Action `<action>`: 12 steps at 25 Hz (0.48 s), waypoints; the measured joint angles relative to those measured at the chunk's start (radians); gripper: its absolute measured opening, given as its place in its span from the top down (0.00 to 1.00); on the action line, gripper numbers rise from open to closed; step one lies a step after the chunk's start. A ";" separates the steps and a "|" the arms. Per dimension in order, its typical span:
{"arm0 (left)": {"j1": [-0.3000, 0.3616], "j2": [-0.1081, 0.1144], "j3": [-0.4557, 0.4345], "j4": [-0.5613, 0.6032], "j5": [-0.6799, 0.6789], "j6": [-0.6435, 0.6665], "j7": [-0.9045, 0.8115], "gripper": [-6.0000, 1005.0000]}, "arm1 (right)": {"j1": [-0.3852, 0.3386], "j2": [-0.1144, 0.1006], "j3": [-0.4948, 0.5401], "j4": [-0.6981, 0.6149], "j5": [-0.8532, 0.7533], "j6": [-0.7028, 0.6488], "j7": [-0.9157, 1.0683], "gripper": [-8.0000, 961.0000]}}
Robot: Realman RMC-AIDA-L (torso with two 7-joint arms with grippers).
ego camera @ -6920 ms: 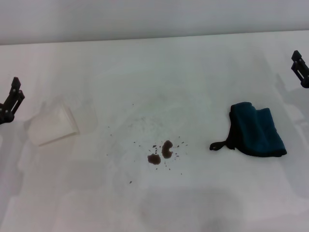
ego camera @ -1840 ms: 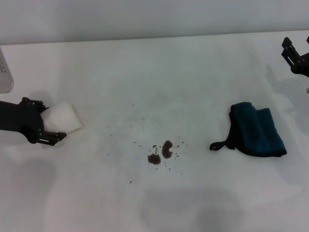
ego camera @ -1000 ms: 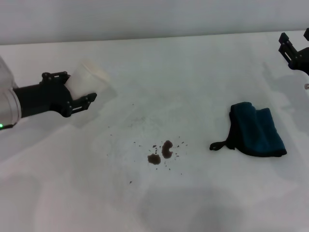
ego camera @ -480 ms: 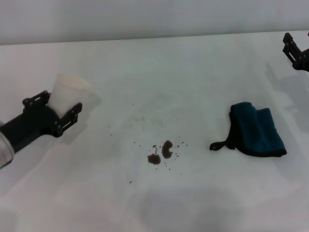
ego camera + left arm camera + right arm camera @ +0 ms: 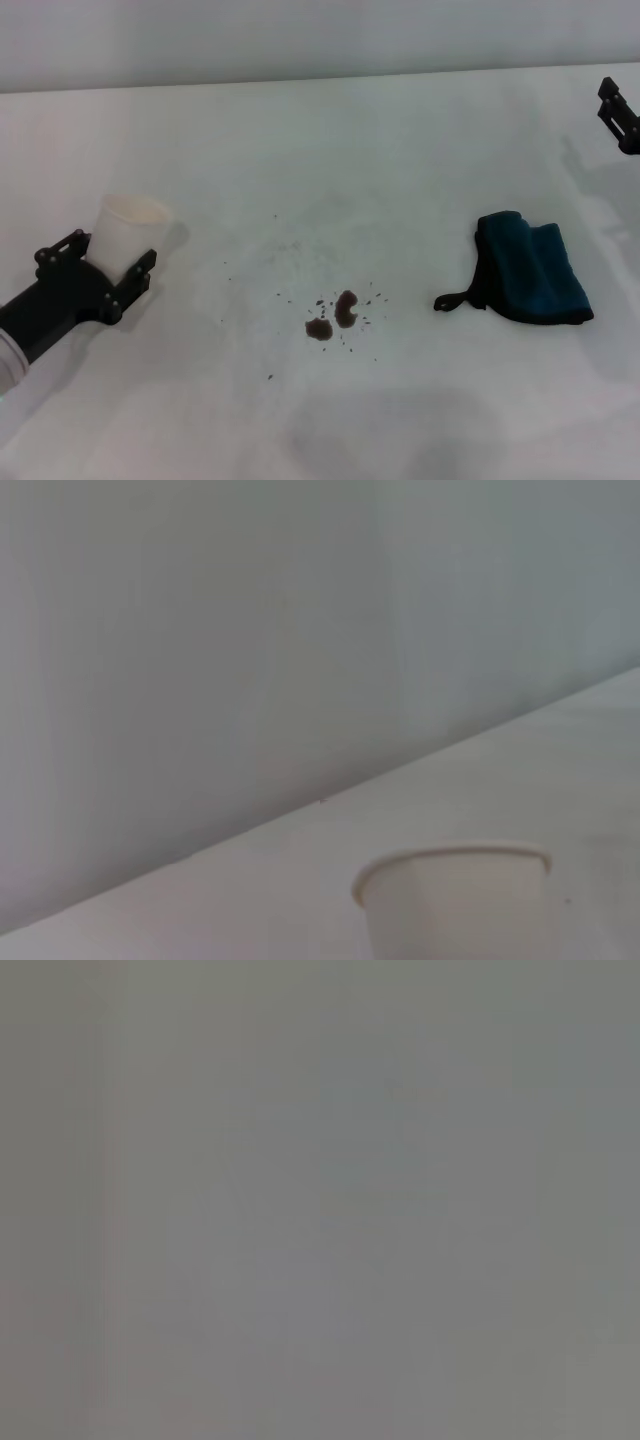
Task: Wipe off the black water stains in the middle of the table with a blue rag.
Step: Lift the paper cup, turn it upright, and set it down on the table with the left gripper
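Note:
Two dark brown-black water stains [image 5: 334,315] with scattered specks lie in the middle of the white table [image 5: 340,140]. The blue rag [image 5: 530,268], teal with black edging and a loop tag, lies crumpled to the right of the stains. My left gripper [image 5: 98,272] is shut on a white paper cup [image 5: 125,233] and holds it upright at the table's left side; the cup also shows in the left wrist view [image 5: 455,900]. My right gripper [image 5: 622,113] is at the far right edge, well beyond the rag and away from it. The right wrist view shows only plain grey.
The white wall runs along the table's far edge [image 5: 320,78]. The paper cup is the only other object on the left side.
My left gripper, which had picked up the fallen cup and lifted it, has brought it down and left, now upright near the table. My right gripper drifted slightly right.

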 joint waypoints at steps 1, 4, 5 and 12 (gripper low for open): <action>0.003 0.000 0.000 0.004 -0.001 -0.005 0.007 0.43 | -0.004 0.001 -0.001 0.000 0.000 0.002 0.000 0.27; 0.009 0.000 -0.001 0.016 -0.005 -0.025 0.029 0.43 | -0.007 0.001 -0.003 0.000 0.000 0.004 0.000 0.27; 0.010 -0.001 -0.001 0.019 -0.005 -0.030 0.035 0.43 | -0.008 0.001 -0.004 0.000 0.000 0.005 0.000 0.27; 0.039 -0.003 -0.002 0.049 -0.007 -0.045 0.125 0.44 | -0.018 0.001 -0.012 0.000 0.000 0.012 0.000 0.27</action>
